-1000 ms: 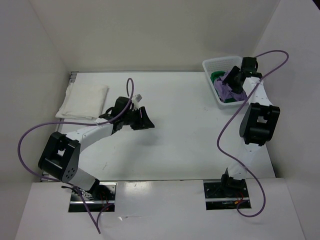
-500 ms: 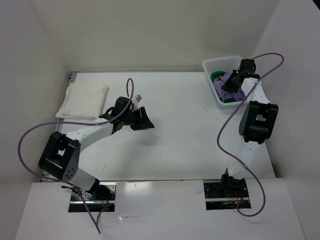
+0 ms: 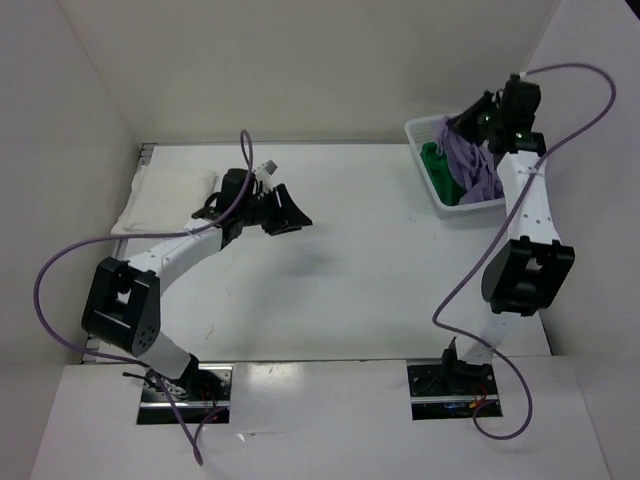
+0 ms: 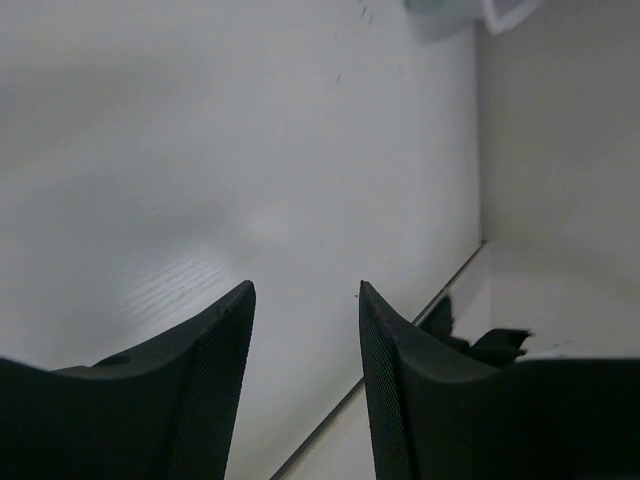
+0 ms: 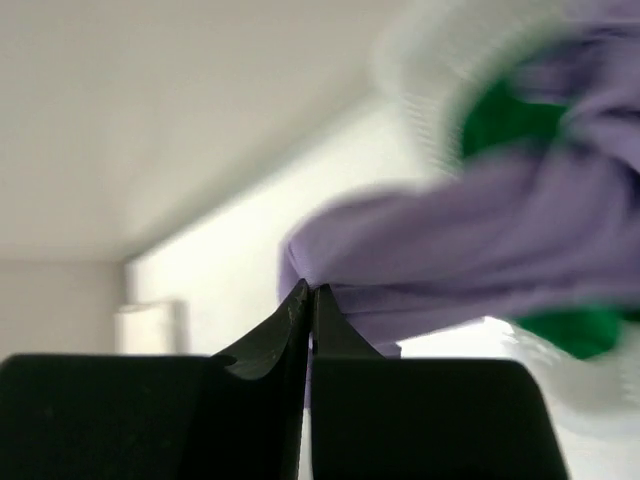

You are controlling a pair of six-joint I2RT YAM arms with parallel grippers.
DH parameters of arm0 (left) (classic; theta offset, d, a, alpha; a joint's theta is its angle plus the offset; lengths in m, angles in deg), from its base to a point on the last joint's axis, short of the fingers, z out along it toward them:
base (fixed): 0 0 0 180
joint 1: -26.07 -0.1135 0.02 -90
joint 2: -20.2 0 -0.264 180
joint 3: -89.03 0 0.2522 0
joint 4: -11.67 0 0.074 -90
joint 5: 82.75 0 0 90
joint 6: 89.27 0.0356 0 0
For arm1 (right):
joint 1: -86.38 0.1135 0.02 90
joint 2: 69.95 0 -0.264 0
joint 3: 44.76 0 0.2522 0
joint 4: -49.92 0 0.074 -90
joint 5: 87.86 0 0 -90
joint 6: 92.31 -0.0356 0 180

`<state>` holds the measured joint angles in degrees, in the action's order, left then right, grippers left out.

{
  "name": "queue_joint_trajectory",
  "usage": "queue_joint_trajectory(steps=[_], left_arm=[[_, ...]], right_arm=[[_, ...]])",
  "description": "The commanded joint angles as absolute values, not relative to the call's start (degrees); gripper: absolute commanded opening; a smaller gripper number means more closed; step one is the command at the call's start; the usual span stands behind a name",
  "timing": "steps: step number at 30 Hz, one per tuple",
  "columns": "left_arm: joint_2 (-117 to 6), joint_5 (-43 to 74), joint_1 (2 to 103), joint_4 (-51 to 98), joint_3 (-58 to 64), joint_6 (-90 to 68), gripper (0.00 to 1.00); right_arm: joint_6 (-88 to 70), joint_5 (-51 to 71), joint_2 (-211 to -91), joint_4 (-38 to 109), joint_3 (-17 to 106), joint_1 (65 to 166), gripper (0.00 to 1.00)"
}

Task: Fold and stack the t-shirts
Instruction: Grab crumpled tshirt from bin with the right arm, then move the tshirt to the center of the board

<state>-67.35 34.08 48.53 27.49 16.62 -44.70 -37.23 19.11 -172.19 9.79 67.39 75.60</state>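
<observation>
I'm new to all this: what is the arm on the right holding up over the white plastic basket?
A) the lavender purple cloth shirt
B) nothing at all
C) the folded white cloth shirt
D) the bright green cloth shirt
A: the right gripper is shut on a fold of the lavender purple cloth shirt, which hangs from it over the white plastic lattice basket, while the bright green cloth shirt lies in the basket.
</observation>
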Motion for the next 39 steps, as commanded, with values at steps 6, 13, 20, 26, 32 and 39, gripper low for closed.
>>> queue_joint_trajectory(steps=[6, 13, 20, 26, 32, 39], left_arm=[[-71.6, 40.2, 38.5, 20.5, 9.2, -56.2, 0.54], [-65.3, 38.1, 24.7, 19.9, 16.8, -60.6, 0.54], [-59.7, 35.6, 16.7, 22.5, 20.9, -59.4, 0.57], [-57.0, 28.2, 17.3, 28.6, 23.2, -48.8, 0.57], [-53.7, 18.3, 21.2, 37.9, 25.0, -38.8, 0.6], [-53.0, 16.6, 30.0, 48.2, 26.2, -35.6, 0.7]], right_arm=[[-43.6, 33.3, -163.0, 17.8, 102.5, 93.4, 0.0], [-50.7, 41.2, -166.5, 23.9, 114.8, 101.1, 0.0], [-51.4, 42.6, -162.1, 31.8, 80.6, 97.5, 0.0], [-47.8, 37.1, -163.8, 34.8, 53.3, 92.0, 0.0], [-45.2, 35.5, -171.1, 29.2, 51.5, 91.4, 0.0], [-42.7, 34.0, -169.4, 26.1, 54.6, 91.4, 0.0]])
